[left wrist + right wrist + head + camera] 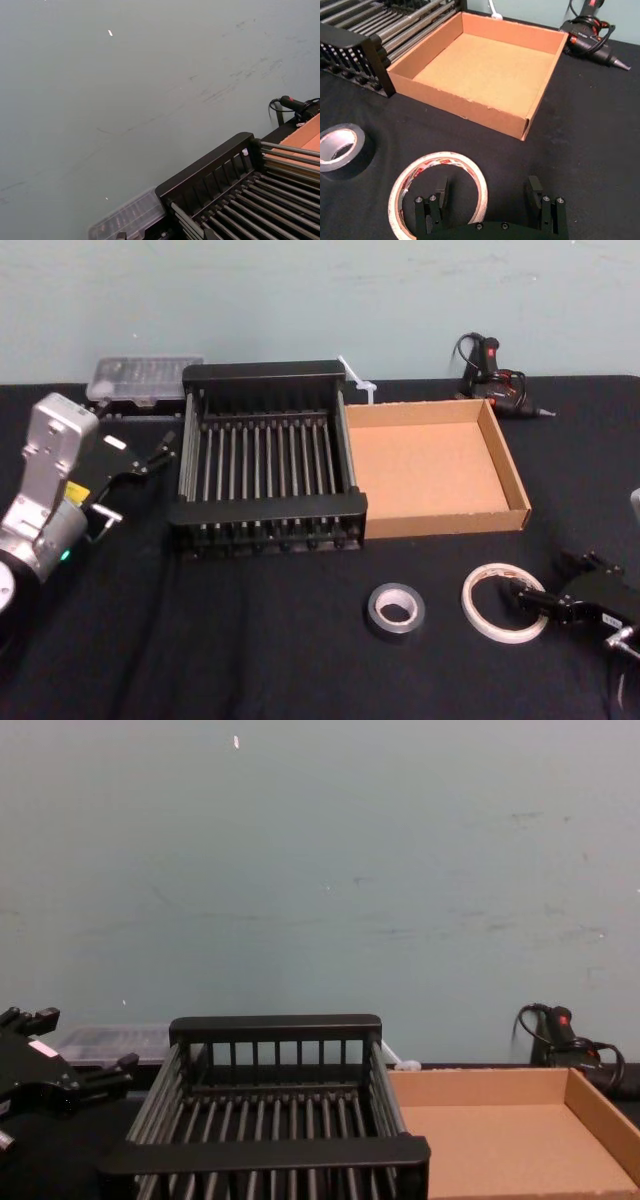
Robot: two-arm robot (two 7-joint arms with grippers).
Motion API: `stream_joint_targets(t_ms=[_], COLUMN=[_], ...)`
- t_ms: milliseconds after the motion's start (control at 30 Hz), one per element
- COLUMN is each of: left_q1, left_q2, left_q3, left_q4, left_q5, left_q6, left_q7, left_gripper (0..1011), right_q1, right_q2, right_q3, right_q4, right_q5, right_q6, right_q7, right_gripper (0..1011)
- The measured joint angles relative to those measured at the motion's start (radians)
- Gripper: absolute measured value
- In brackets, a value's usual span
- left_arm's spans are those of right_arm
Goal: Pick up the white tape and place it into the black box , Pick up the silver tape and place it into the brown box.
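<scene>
Standing empty beyond the right gripper (487,197), the black box (265,508) and, beside it, the brown box (437,525) have received nothing; both placements remain. The silver tape (395,609) lies on the table, just left of that gripper. The white tape (438,191) lies flat; the gripper's spread fingers straddle its near edge, not yet clamped. The left gripper (150,455) hovers open left of the black box.

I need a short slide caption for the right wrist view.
Open right end effector straddling white tape's rim, brown box beyond.
</scene>
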Motion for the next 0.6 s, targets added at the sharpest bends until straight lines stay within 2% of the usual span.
stream_joint_targets(t_ms=[600], left_q1=[0.000], left_q2=[0.000], left_q3=[0.000], left_q4=[0.000], left_q5=[0.000], left_q6=[0.000], left_q7=[0.000], left_gripper=[1001], right_q1=[0.017], right_q2=[-0.030], right_q3=[-0.010], right_q4=[0.039], right_q5=[-0.042], right_q6=[-0.003], right_q7=[0.014], right_gripper=[1002])
